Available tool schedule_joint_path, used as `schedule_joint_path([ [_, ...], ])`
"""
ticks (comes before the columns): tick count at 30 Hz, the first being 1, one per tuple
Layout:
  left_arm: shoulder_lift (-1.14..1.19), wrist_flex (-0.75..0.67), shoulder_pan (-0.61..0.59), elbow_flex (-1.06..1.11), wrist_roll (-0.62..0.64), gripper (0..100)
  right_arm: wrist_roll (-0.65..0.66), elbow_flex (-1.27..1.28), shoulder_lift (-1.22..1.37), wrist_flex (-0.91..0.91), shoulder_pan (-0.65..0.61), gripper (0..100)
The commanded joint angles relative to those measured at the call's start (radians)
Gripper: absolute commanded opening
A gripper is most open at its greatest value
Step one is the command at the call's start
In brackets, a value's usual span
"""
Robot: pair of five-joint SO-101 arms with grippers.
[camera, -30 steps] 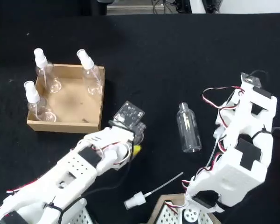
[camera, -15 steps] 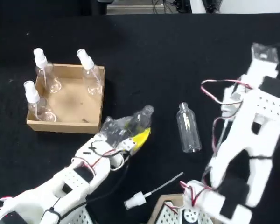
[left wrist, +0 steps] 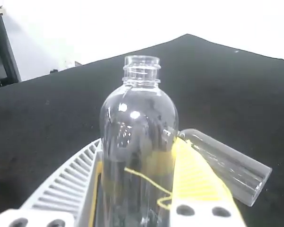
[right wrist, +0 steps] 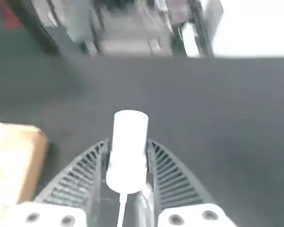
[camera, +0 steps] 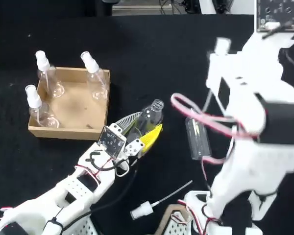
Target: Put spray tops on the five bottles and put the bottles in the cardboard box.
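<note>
High view: left jaws pinch a bottle [camera: 151,113], right jaws a spray top [right wrist: 128,142].

Black, white, brown and clear on my screens.
I see a matte black table [camera: 152,58], a plain brown cardboard box [camera: 68,132], a colourless clear plastic bottle [left wrist: 139,94], the left gripper [left wrist: 137,146] with one white and one yellow ribbed finger, and a plain white spray top [right wrist: 130,125] in the white right gripper [right wrist: 128,142].

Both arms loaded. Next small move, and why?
Probably bring the right gripper with its spray top over the bottle held by the left gripper: that bottle's neck is open, and the high view shows the two well apart.
</note>
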Motion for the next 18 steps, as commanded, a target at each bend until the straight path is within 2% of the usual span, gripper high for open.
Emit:
schedule_joint_path([
  [1, -0.021, -0.034, 0.007, 0.004, -0.003, 3, -0.008, -0.116, -0.042, -0.002, -0.086, 1.5],
  [8, -0.012, -0.311, 0.002, 0.025, -0.005, 3, -0.008, -0.157, -0.044, -0.118, -0.173, 1.5],
  [12, -0.012, -0.265, 0.012, 0.025, -0.003, 3, -0.008, -0.153, -0.042, -0.178, -0.215, 1.4],
  [18, -0.021, -0.269, 0.008, 0.025, -0.003, 3, -0.008, -0.150, -0.036, -0.232, -0.216, 1.5],
])
